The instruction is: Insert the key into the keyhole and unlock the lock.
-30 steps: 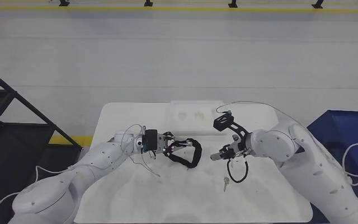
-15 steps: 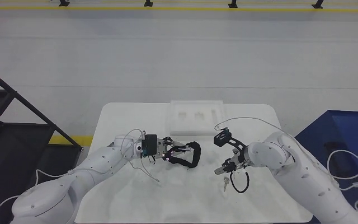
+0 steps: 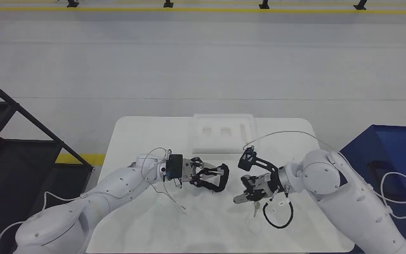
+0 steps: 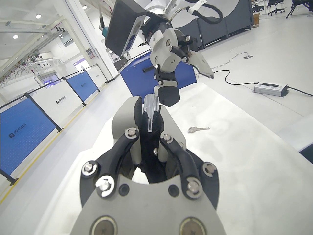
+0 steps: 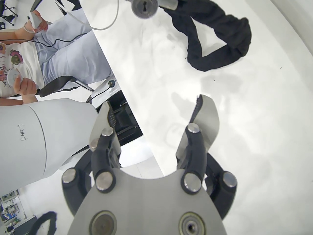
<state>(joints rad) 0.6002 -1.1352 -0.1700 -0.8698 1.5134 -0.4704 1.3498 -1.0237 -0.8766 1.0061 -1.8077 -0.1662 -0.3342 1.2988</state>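
My left gripper [image 4: 149,121] is shut on the lock's chrome cylinder [image 4: 150,108], holding it well above the table. The lock's black fabric-covered cable [image 3: 220,178] loops out beyond the fingers. In the right wrist view the cylinder's keyhole face [image 5: 144,3] points toward my right gripper [image 5: 155,111], with the cable loop [image 5: 220,47] hanging in the air beside it. The right gripper [image 3: 244,196] is open and holds nothing, a short way from the lock. A small silver key [image 4: 198,129] lies flat on the white table [image 3: 190,222], close under the right gripper [image 4: 185,81].
A white foam tray [image 3: 222,130] sits at the table's far edge. A blue bin [image 3: 380,149] stands off the right side and a black frame [image 3: 25,127] off the left. A black cable loop [image 3: 277,216] hangs from the right arm over the table.
The right gripper has dropped toward the table's front, closer to the key. The left gripper has carried the lock a little to the right, toward the right gripper.
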